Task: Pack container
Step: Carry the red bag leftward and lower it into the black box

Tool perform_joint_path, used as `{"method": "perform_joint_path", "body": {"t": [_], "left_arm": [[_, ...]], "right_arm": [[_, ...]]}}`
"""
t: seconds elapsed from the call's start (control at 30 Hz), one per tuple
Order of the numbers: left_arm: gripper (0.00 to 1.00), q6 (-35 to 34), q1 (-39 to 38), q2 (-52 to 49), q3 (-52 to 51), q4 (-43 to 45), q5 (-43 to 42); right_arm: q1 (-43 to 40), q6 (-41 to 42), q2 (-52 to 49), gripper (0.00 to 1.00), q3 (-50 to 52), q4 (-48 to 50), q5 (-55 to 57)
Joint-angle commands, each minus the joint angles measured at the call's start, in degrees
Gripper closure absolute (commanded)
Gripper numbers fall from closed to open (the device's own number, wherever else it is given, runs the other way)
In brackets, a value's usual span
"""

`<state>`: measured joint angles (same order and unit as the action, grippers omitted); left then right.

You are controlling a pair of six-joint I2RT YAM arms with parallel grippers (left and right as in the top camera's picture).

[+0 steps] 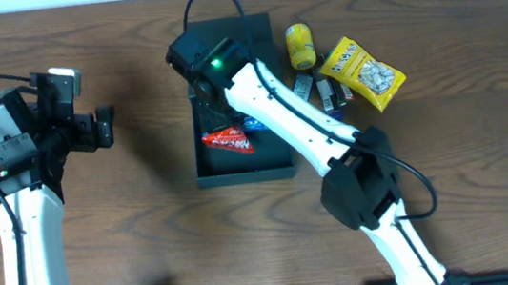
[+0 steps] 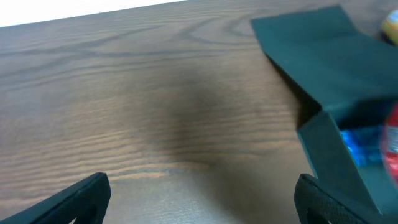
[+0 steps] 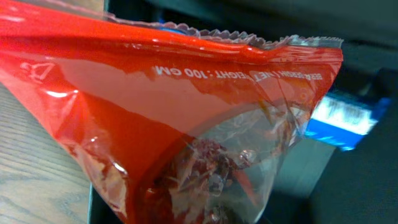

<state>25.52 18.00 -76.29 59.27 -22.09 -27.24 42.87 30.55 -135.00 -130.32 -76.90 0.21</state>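
While my right end effector (image 1: 203, 98) hangs over the open container (image 1: 243, 174) at the overhead frame's upper centre, a red snack packet (image 3: 155, 124) fills its wrist view and hides the jaws; I cannot tell its grip. My left end effector (image 2: 205, 199), spread wide and empty, hovers above the desk (image 1: 486, 154) at left.

On the table (image 1: 146, 203), a black container (image 1: 239, 175), open, lid flap laid back toward the far edge. Inside, a red packet (image 1: 227, 140) with a blue packet (image 1: 254, 123) just beside it. Stretched over the container from the near right, the right arm (image 1: 279, 111), green light lit at the wrist. Right of the container, a yellow cylinder (image 1: 300, 45), a yellow snack bag (image 1: 362, 73), and small dark packets (image 1: 317, 89) between. Far left, well apart, the left hand (image 1: 104, 127), fingers spread above bare wood.
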Motion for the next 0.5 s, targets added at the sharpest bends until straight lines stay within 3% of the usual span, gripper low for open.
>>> {"method": "perform_joint_path", "body": {"t": [0.0,0.2,0.3,0.4,0.47], "left_arm": [[0.05,4.8,0.8,-0.2,1.4,-0.2,-4.8],[0.05,4.7,0.7,-0.2,1.4,-0.2,-4.8],[0.05,4.7,0.7,-0.2,1.4,-0.2,-4.8],[0.05,4.7,0.7,-0.2,1.4,-0.3,-4.8],[0.05,4.7,0.7,-0.2,1.4,-0.4,-5.6]], "right_arm": [[1.0,3.0,0.0,0.99,-0.1,-0.8,-0.9],[2.0,3.3,0.0,0.98,-0.1,-3.8,-0.7],[2.4,3.2,0.0,0.93,-0.1,-3.8,-0.7],[2.9,1.1,0.0,0.40,-0.1,-4.0,-0.7],[3.1,-0.2,0.0,0.12,-0.1,-4.0,-0.7]]}}
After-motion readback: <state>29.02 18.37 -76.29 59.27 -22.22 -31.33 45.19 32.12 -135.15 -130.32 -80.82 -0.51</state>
